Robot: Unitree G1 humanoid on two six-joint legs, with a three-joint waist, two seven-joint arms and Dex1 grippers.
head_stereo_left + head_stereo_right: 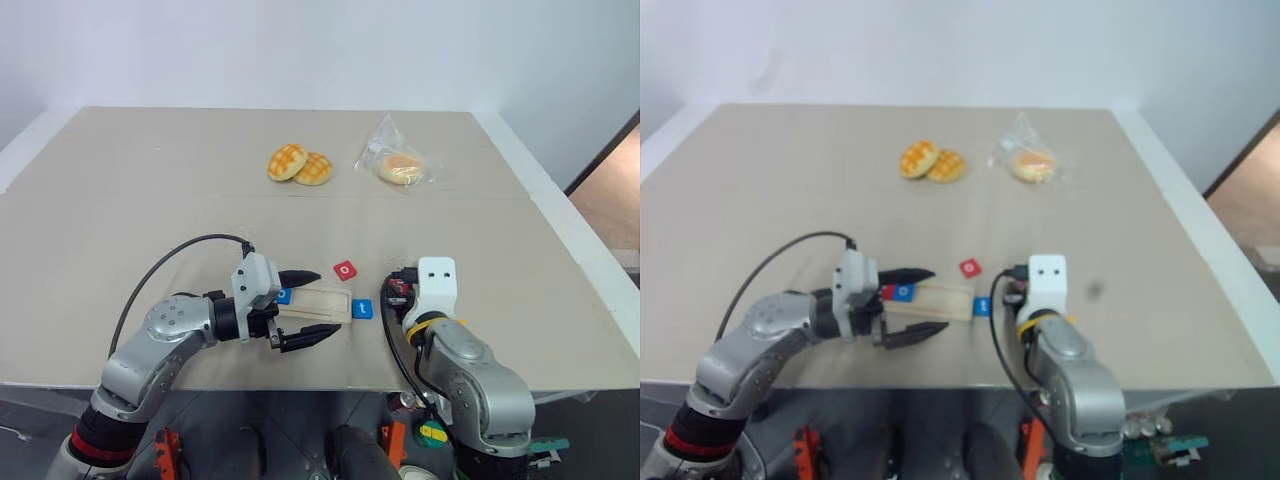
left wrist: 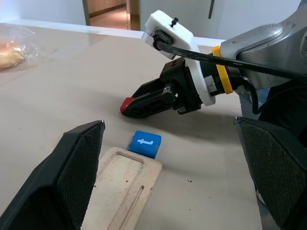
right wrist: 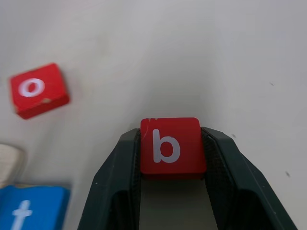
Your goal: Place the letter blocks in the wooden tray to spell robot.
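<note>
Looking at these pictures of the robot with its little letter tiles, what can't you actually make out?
- Near end of the long pale wooden tray: hidden behind the left gripper in the head views, so any tiles there are hard to count.
- Letter on the small blue tile at that end: too small to read.
- Red tile marked b: the right gripper clamps it; whether it rests on the beige table is unclear.

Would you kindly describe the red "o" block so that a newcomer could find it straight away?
Start at the wooden tray near the table's front edge, between the two arms. Just beyond the tray's right end lies a small red "o" block, alone on the bare table. The neighbouring blue "t" block differs in colour, and the red "b" block sits between the right gripper's fingers.
</note>
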